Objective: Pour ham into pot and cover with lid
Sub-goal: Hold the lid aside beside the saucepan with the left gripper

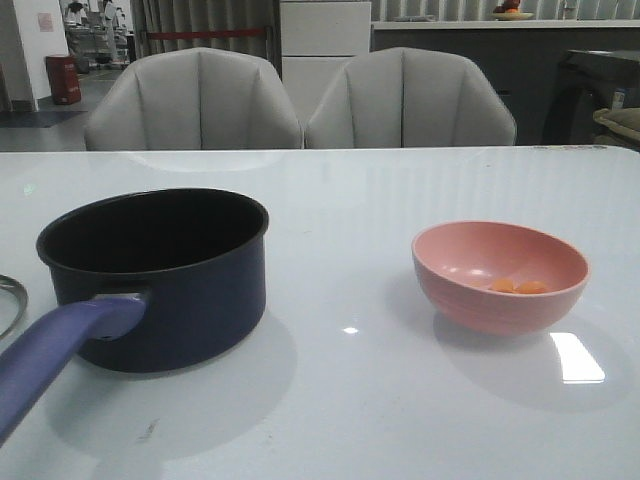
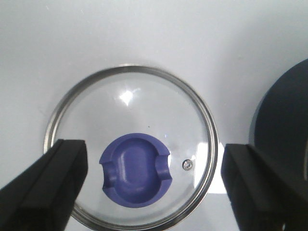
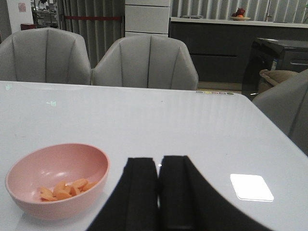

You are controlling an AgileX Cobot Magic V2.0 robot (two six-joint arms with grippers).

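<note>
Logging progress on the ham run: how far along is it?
Nothing done yet. The ham is in the pink bowl, and the pot is open and looks empty. The lid lies flat on the table, with the left gripper open above it, fingers either side of the knob. The right gripper is shut and holds nothing. Pouring and covering both remain.

left tool [image 2: 154,185]: 2 black blocky fingers | right tool [image 3: 159,192]: black, matte

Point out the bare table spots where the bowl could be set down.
Bare table runs between the pot and the pink bowl, and behind both toward the chairs. It is crowded left of the pot, where the handle and lid lie.
</note>
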